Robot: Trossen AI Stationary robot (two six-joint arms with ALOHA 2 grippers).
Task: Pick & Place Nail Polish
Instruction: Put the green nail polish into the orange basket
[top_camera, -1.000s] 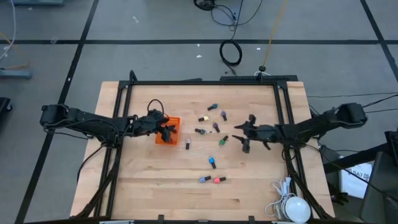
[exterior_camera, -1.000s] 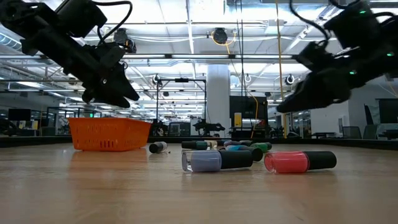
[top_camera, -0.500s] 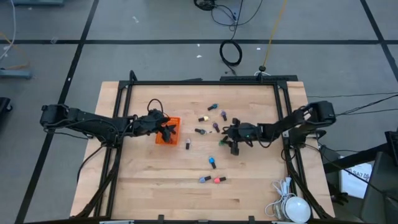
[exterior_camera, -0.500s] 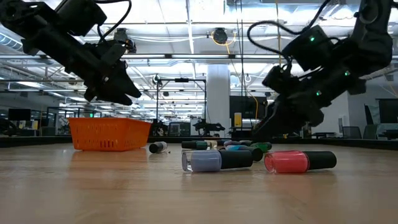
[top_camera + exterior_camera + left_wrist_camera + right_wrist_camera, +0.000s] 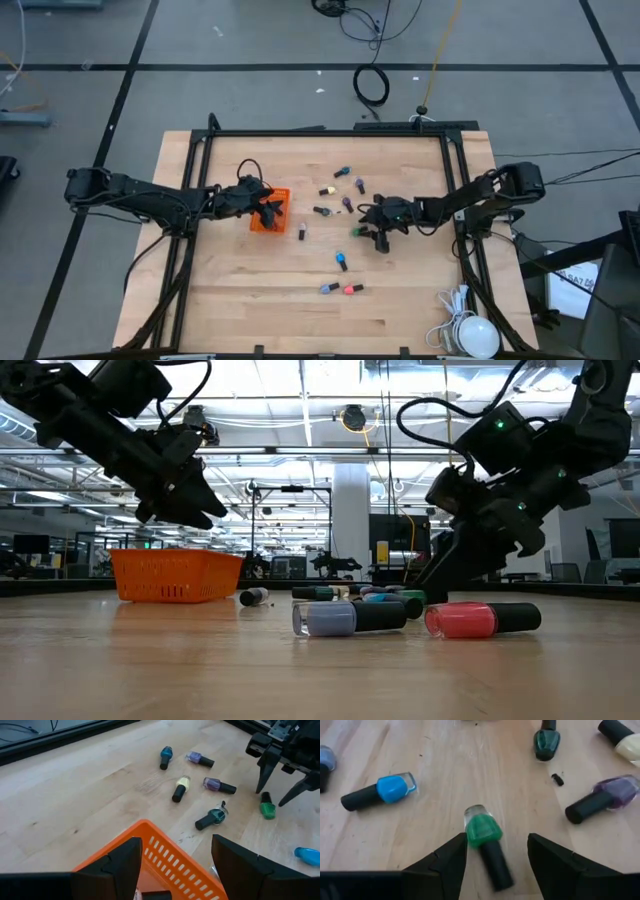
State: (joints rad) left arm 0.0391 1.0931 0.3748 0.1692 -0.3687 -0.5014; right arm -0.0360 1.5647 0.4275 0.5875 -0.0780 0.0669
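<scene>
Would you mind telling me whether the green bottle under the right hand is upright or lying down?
Lying down: the green bottle rests on its side between the right hand's open fingers.

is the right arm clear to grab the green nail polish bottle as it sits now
Probably yes. The right gripper is open, straddling the green nail polish bottle, which lies flat with bare wood around it and no neighbour touching.

nail polish bottles (image 5: 341, 261) on table – 10 | orange basket (image 5: 271, 211) – 1
</scene>
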